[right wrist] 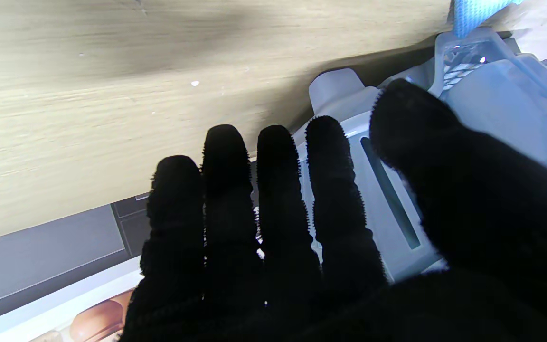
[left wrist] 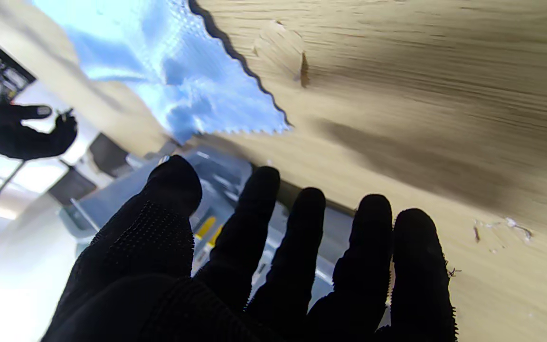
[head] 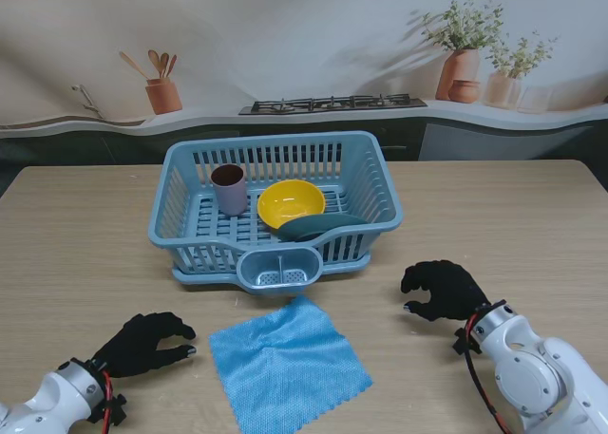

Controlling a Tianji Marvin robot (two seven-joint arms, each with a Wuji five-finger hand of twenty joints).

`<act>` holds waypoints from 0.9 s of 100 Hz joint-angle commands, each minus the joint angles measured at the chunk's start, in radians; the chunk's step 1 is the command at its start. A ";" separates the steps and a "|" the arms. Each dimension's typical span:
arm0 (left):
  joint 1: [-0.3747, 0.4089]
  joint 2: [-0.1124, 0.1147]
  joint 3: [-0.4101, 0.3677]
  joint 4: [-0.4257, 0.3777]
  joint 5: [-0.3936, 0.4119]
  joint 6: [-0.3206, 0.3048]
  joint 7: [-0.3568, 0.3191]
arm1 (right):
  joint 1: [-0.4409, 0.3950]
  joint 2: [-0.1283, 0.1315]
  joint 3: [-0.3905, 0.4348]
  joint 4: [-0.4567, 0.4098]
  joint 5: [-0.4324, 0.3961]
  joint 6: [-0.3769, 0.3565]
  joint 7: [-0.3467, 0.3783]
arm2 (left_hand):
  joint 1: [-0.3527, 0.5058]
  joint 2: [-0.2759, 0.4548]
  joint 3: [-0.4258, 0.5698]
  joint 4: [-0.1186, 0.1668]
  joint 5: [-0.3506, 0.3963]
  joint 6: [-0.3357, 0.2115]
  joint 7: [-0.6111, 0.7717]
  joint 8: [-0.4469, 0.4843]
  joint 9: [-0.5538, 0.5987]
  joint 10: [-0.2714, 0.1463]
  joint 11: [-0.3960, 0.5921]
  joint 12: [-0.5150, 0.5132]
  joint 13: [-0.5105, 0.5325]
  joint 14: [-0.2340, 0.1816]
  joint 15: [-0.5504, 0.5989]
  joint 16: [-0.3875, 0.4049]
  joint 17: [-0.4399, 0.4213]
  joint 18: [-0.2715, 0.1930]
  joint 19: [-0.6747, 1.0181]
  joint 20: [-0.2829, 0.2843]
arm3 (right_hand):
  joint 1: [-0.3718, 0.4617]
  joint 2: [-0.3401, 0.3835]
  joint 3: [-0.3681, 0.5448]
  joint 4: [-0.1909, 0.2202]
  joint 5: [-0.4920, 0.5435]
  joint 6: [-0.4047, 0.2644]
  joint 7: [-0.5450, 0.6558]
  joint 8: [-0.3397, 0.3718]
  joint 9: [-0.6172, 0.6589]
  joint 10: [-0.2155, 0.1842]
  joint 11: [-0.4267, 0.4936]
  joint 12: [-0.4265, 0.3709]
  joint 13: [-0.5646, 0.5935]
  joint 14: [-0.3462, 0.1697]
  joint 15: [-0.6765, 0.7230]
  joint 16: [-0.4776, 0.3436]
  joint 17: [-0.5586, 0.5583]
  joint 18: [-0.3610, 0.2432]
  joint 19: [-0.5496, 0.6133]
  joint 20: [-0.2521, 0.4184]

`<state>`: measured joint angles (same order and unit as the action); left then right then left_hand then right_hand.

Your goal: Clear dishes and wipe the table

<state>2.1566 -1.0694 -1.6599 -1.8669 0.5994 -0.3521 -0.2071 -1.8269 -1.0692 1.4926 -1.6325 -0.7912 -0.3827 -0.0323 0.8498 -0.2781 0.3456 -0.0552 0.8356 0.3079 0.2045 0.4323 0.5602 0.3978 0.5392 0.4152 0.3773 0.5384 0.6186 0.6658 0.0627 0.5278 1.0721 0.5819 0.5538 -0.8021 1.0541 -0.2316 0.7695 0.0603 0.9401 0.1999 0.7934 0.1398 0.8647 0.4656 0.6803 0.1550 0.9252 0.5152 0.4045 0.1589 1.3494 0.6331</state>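
Note:
A light blue dish rack (head: 185,173) stands at the table's middle, holding a brown cup (head: 228,188), a yellow bowl (head: 291,204) and a dark green dish (head: 315,227). A blue cloth (head: 288,363) (left wrist: 183,71) lies flat on the table nearer to me than the rack. My left hand (head: 142,344) (left wrist: 254,266), in a black glove, hovers left of the cloth, fingers apart and holding nothing. On the other side of the cloth my right hand (head: 445,291) (right wrist: 325,228) is partly closed and empty too, near the rack's corner (right wrist: 492,85).
The wooden table (head: 76,235) stretches wide on both sides of the rack. Behind it runs a counter with a stove (head: 332,103), a pot of utensils (head: 162,92) and potted plants (head: 463,59).

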 commanded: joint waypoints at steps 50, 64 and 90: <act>-0.055 0.028 0.087 -0.045 -0.010 0.072 -0.108 | -0.002 -0.007 0.005 0.014 0.001 0.015 -0.005 | -0.038 -0.059 0.130 -0.016 -0.038 -0.019 -0.024 -0.016 -0.071 -0.052 -0.006 -0.021 -0.057 -0.050 -0.025 -0.019 -0.039 -0.066 -0.044 -0.037 | 0.014 0.028 -0.010 -0.004 0.008 0.008 -0.017 0.013 0.007 0.008 -0.009 -0.010 0.003 0.017 -0.013 -0.006 -0.009 0.013 -0.007 -0.015; -0.071 0.034 0.111 -0.052 -0.003 0.076 -0.129 | -0.003 -0.006 0.006 0.014 0.000 0.015 -0.003 | -0.048 -0.082 0.176 -0.021 -0.046 -0.027 -0.027 -0.017 -0.078 -0.064 -0.004 -0.021 -0.060 -0.066 -0.027 -0.020 -0.042 -0.073 -0.044 -0.041 | 0.014 0.029 -0.011 -0.004 0.007 0.008 -0.018 0.014 0.007 0.008 -0.009 -0.010 0.003 0.016 -0.013 -0.006 -0.010 0.010 -0.007 -0.015; -0.124 0.049 0.174 -0.057 -0.019 0.118 -0.200 | -0.004 -0.006 0.006 0.018 -0.004 0.015 -0.006 | -0.065 -0.119 0.254 -0.030 -0.071 -0.050 -0.031 -0.013 -0.098 -0.094 -0.004 -0.020 -0.064 -0.105 -0.041 -0.027 -0.048 -0.078 -0.045 -0.044 | 0.016 0.028 -0.011 -0.005 0.007 0.008 -0.018 0.015 0.007 0.009 -0.009 -0.010 0.002 0.016 -0.012 -0.005 -0.010 0.012 -0.007 -0.015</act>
<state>2.0485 -1.0271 -1.4996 -1.9139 0.5830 -0.2343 -0.3905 -1.8251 -1.0735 1.4973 -1.6165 -0.7892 -0.3665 -0.0495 0.8155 -0.3683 0.5608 -0.0553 0.7823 0.2823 0.1869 0.4227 0.4976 0.3468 0.5330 0.4146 0.3369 0.4612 0.5899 0.6534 0.0296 0.4715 1.0478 0.5618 0.5538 -0.7912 1.0540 -0.2316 0.7695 0.0611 0.9256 0.2067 0.7934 0.1410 0.8647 0.4655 0.6803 0.1552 0.9250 0.5152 0.4019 0.1644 1.3342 0.6224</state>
